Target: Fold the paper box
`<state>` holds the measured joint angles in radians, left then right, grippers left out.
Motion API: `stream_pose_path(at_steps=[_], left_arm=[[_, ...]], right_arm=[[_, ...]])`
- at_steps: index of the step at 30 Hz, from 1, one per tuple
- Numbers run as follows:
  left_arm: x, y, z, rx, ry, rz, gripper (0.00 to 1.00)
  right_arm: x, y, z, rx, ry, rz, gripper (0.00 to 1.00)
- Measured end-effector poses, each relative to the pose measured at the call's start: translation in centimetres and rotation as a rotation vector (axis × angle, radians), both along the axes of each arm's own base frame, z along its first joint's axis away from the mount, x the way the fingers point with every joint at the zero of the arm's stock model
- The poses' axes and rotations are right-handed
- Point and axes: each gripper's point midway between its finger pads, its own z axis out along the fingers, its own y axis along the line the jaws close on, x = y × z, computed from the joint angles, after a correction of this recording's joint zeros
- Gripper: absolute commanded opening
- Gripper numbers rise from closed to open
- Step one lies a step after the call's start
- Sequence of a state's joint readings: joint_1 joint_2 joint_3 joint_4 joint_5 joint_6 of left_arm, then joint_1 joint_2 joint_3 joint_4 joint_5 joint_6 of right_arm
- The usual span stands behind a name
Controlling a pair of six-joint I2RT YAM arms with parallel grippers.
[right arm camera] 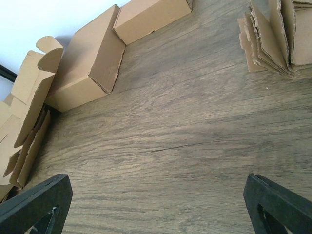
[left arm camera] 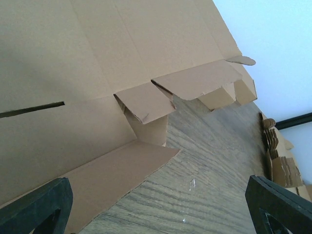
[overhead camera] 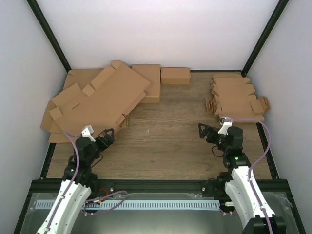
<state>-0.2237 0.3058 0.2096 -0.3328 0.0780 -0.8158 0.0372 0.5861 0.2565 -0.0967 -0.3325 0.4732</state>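
While L gripper (left arm camera: 158, 195) gapes empty | paper box (left arm camera: 73, 73) just ahead; R gripper (right arm camera: 158, 192) gapes too, well away

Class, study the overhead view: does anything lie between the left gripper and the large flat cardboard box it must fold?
Nothing visible does. The left gripper, jaws open, sits right at the near edge of the paper box, with no strip of wooden table between them.
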Motion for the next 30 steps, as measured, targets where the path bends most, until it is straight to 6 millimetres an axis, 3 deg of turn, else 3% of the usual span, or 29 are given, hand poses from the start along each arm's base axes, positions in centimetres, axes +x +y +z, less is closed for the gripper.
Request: stream_pose_path(at_steps=[23, 26, 30], left_arm=[[0.1, -0.4, 0.1, 0.002, 0.023, -0.02, 1.0], [0.9, -0.5, 1.6, 0.027, 0.037, -0.03, 0.99], [3.0, -1.2, 5.5, 0.112, 0.013, -0.085, 0.94]], right_arm=[[0.1, 0.1, -0.7, 0.002, 0.027, 0.005, 1.0], [0.2, 0.2, -0.7, 0.008, 0.029, 0.012, 1.0], [0.2, 0.7, -1.1, 0.021, 0.048, 0.038, 1.0]])
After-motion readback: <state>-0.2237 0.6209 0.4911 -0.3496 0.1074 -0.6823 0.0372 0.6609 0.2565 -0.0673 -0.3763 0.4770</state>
